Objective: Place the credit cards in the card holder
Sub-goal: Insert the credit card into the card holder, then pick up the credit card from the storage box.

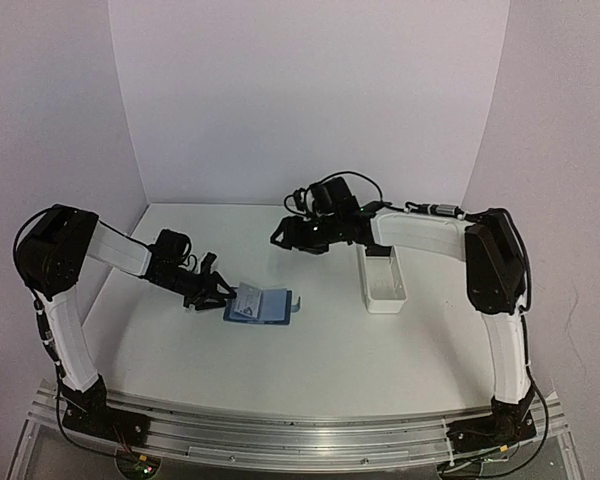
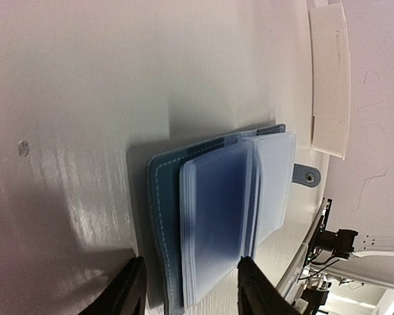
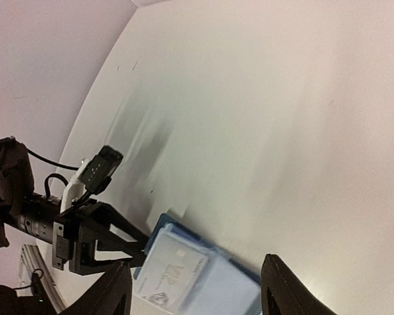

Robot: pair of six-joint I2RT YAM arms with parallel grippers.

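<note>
At the left gripper (image 2: 192,275): fingers (image 2: 128,292) apart, low over the tabletop (image 2: 72,98), straddling one end of the card holder (image 2: 159,197) and clamped on nothing. Just beyond, the card holder lying open and flat, pale pocket pages (image 2: 213,216) fanned loosely, snap tab (image 2: 306,176) on the edge facing the white tray (image 2: 329,79). In the right wrist view, a printed credit card (image 3: 173,272) showing in the page nearest the left gripper; how deep, impossible to tell. Higher and well apart, the right gripper (image 1: 280,240), likewise spread and empty. Likely trouble: a finger snagging a loose page on withdrawal, dragging the holder or flipping a page over; a shallowly seated card sliding back out. Safest: a straight, clean retreat.
</note>
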